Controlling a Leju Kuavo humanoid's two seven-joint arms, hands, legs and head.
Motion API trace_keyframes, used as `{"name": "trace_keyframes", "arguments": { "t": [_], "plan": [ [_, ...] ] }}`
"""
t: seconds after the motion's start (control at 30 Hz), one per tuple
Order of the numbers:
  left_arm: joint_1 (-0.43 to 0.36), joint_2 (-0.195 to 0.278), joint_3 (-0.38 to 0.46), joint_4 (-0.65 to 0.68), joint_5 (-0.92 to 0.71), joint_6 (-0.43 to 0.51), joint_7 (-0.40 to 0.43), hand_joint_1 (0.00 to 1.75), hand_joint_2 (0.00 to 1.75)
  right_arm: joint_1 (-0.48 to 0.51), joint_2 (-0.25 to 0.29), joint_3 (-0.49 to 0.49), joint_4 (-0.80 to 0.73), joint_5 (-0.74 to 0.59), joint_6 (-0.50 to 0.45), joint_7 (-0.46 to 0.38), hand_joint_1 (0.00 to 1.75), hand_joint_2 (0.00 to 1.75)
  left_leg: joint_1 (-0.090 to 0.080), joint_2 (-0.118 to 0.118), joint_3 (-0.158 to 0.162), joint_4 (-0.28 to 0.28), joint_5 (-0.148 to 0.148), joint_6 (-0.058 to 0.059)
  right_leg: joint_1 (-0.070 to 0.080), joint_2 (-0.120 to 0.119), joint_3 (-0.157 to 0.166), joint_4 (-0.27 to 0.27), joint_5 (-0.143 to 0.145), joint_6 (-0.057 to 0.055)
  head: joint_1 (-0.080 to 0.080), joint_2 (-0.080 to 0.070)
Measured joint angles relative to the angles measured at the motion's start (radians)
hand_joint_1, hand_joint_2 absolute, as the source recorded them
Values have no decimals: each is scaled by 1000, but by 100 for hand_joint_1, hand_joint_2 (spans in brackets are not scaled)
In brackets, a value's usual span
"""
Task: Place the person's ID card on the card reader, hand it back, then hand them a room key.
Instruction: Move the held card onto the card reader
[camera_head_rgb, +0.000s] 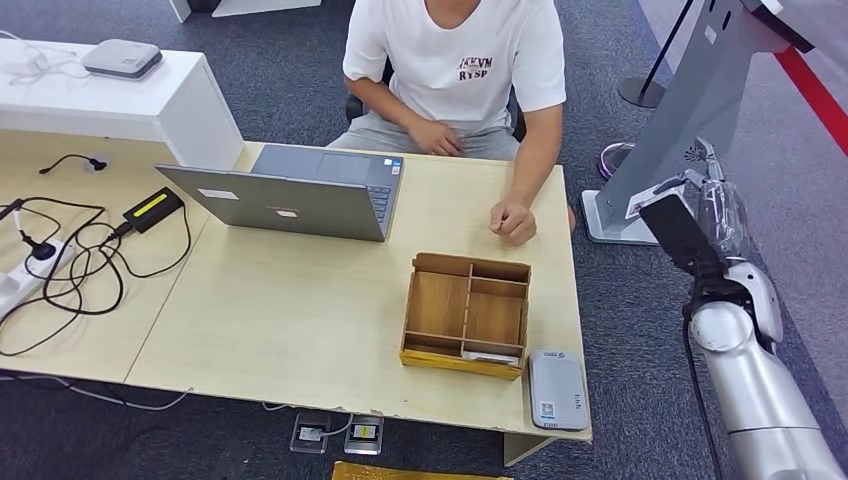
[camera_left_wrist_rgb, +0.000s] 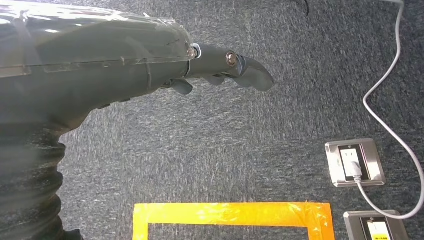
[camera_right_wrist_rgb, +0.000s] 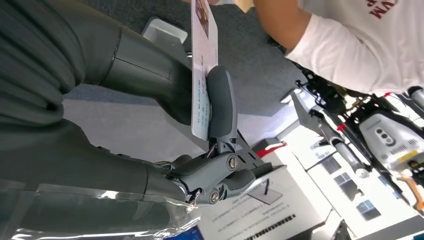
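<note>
Grey carpet surrounds the pale wooden desk (camera_head_rgb: 300, 310), where a small grey card reader (camera_head_rgb: 557, 389) lies at the near corner beside a brown wooden divided tray (camera_head_rgb: 467, 314). Judging by the layout, the first step is underway: the white ID card (camera_right_wrist_rgb: 202, 75) is pinched between thumb and finger of the right hand (camera_right_wrist_rgb: 150, 100), raised beside the desk, well apart from the reader (handing back and the room key remain). The left hand (camera_left_wrist_rgb: 150, 65) hangs over carpet, fingers loosely extended, holding nothing.
</note>
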Motion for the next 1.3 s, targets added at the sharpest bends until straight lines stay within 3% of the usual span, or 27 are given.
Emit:
{"name": "trace_keyframes", "arguments": {
  "t": [0.5,1.3],
  "plan": [
    [0,9,0,5,-15,-35,14,0,175,202,-44,4,-89,-23,1,68,175,175,0,0,0,0,0,0,0,0,0,0,0,0,0,0],
    [1,31,-2,6,-32,-72,49,0,175,396,-110,8,-155,-32,-47,89,175,175,0,1,-1,0,0,0,0,0,0,0,0,0,0,0]
  ]
}}
